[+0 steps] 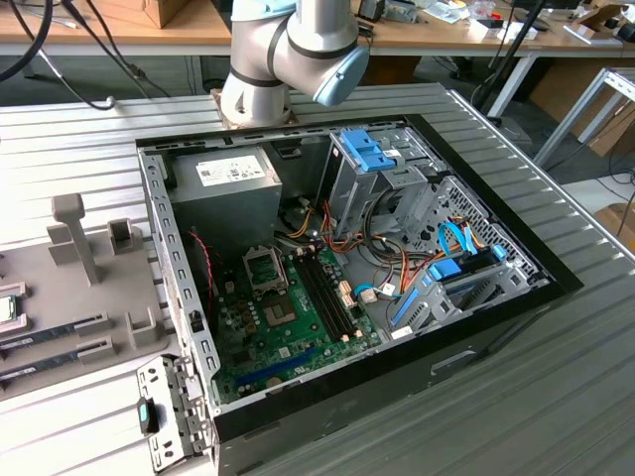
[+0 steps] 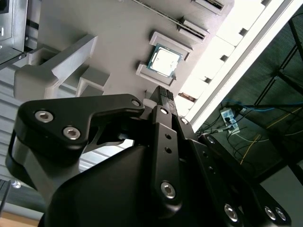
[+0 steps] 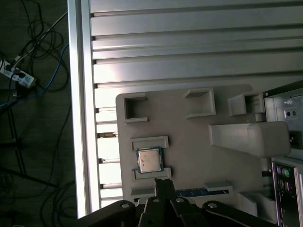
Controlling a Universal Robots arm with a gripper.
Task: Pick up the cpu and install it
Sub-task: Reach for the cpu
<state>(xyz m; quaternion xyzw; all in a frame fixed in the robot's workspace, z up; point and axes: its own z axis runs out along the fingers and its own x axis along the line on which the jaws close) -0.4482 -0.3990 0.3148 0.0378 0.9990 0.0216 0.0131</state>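
Pickup not begun: silver-lidded, green-rimmed square cpu (image 3: pixel 149 161) sits in grey moulded holder (image 3: pixel 189 156) near tabletop edge; black tool (image 3: pixel 164 181) pressed together, empty.

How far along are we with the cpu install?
Done: nothing yet. The cpu lies in its slot on the grey tray. In hand: nothing. The gripper hangs shut and empty near the cpu, apparently clear of it. Left: both pickup and install. The socket on the motherboard looks empty.

No print can be read; the power supply (image 1: pixel 223 198) label (image 1: pixel 230 171) is illegible.
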